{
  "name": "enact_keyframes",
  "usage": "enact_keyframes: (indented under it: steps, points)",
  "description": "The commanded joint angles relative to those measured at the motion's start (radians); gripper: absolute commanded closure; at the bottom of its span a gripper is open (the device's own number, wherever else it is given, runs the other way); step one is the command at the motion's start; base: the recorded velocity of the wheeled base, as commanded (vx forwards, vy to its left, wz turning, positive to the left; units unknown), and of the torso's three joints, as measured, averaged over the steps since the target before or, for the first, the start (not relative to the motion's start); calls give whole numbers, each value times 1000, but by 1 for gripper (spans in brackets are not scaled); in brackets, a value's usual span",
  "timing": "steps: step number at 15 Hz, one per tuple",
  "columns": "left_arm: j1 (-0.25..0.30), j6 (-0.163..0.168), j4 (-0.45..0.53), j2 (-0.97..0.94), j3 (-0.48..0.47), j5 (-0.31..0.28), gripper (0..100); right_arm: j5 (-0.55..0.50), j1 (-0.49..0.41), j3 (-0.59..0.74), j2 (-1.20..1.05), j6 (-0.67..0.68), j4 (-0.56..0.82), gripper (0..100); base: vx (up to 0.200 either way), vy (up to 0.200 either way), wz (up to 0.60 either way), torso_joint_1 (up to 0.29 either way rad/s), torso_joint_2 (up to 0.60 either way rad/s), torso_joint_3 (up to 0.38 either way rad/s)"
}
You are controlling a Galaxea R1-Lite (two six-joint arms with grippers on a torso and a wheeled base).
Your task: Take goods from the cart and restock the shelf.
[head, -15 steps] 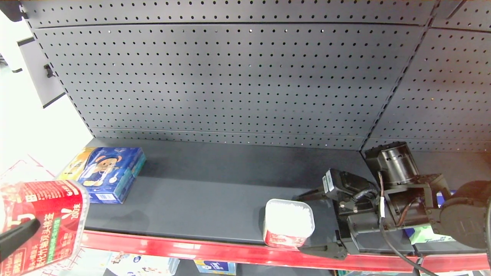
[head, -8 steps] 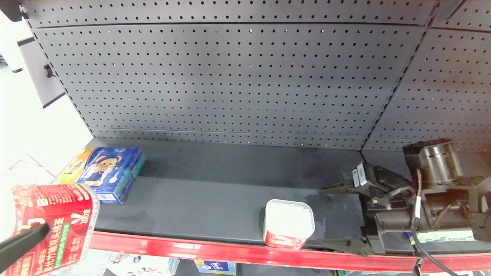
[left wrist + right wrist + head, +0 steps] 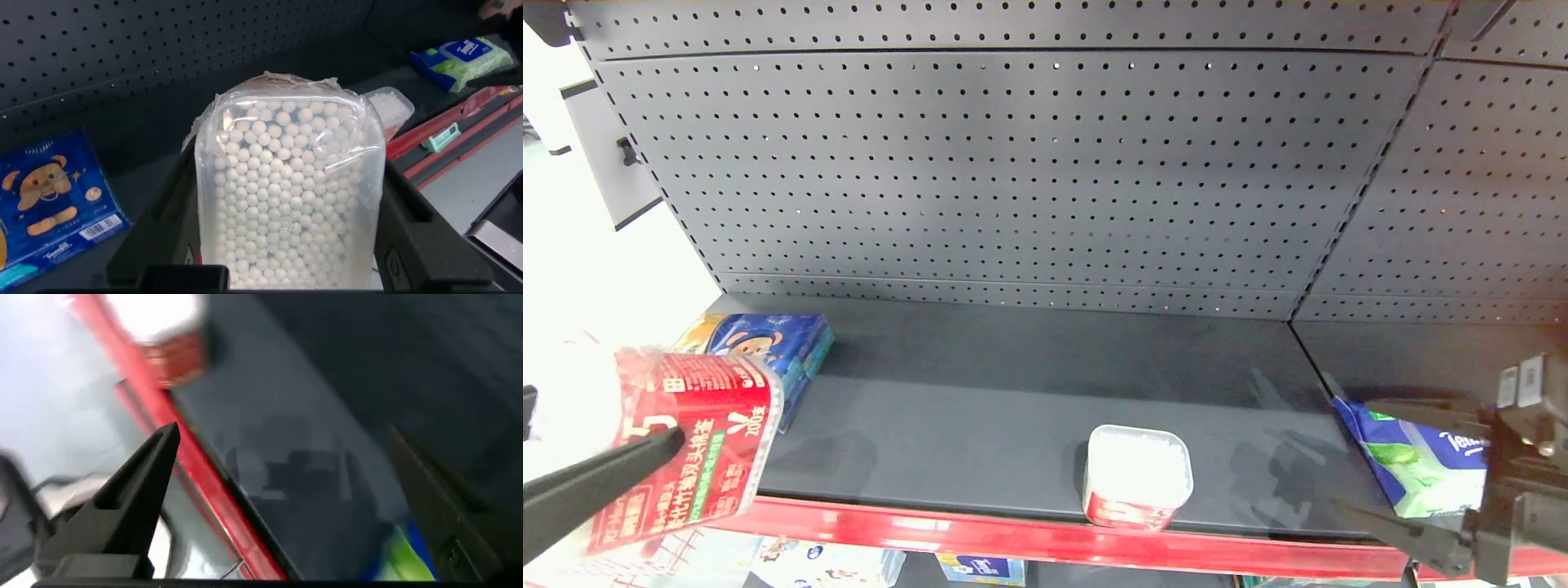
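My left gripper [image 3: 645, 457] is shut on a clear container of cotton swabs with a red label [image 3: 690, 437], held off the shelf's front left corner. From the left wrist the container [image 3: 290, 188] stands upright between the jaws of the left gripper [image 3: 286, 253]. A second swab container with a red base [image 3: 1137, 474] stands near the front edge of the dark shelf [image 3: 1013, 384]. My right gripper [image 3: 1380, 465] is open at the far right, apart from that container [image 3: 167, 335], its fingers either side of a blue-green tissue pack [image 3: 1417, 457].
A blue box with a bear picture [image 3: 776, 347] lies at the shelf's left end, close behind the held container. A perforated back panel [image 3: 1013, 180] closes the rear. The red front rail [image 3: 980, 535] runs along the edge, with more goods [image 3: 825, 563] on the level below.
My right gripper has drawn back to the right, away from the standing swab container, uncovering the tissue pack. My left gripper has carried its container right toward the shelf.
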Motion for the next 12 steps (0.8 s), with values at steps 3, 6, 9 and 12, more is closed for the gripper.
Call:
enact_keyframes:
  steps: [3,6,9,12]
  points:
    - [-78,-1,-16,121,-48,-1,100,-262,-221,154,-495,258,9,0,0,0,0,0,0,0]
    - [-133,-1,-16,180,-73,-1,100,-391,-236,143,-696,319,147,0,0,0,0,0,0,0]
    - [-149,-1,-16,203,-77,-3,100,-479,-239,114,-913,342,425,0,0,0,0,0,0,0]
    - [-167,-1,-15,221,-96,-15,100,-548,-247,45,-1010,368,626,0,0,0,0,0,0,0]
